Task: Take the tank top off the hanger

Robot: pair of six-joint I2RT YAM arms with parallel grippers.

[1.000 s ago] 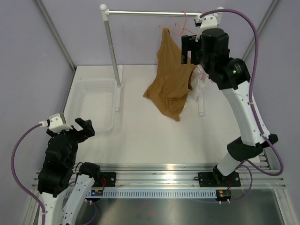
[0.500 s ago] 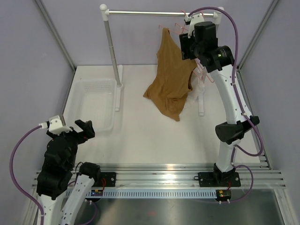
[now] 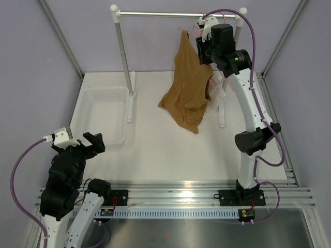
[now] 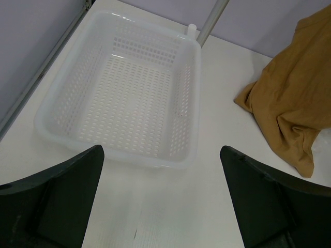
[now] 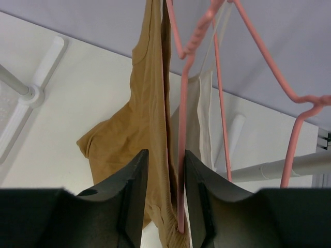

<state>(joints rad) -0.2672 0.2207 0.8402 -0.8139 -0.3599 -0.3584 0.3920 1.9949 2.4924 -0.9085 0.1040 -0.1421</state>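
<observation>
The caramel-tan tank top [image 3: 189, 88] hangs from a pink hanger [image 3: 190, 30] on the rail, its lower part slumped onto the table. My right gripper [image 3: 202, 49] is up at the garment's shoulder. In the right wrist view the tank top [image 5: 147, 119] and the hanger's pink wire [image 5: 182, 129] run down between the fingers of the right gripper [image 5: 165, 155]. The jaws stand narrow on either side of them, with a dark gap still showing between cloth and wire. My left gripper [image 3: 93, 142] is wide open and empty near the table's front left, also in its own view [image 4: 162, 150].
A white perforated basket [image 3: 103, 98] lies at the left, its rim [image 4: 119, 155] just beyond the left fingers. The clothes rack's rail [image 3: 165, 14] and post [image 3: 123, 57] stand at the back. A white sheer garment [image 5: 204, 119] and more pink hangers [image 5: 258, 67] hang right of the tank top.
The right arm has swung left along the rail onto the tank top's shoulder and its jaws have narrowed around cloth and hanger wire. The left arm has stayed put.
</observation>
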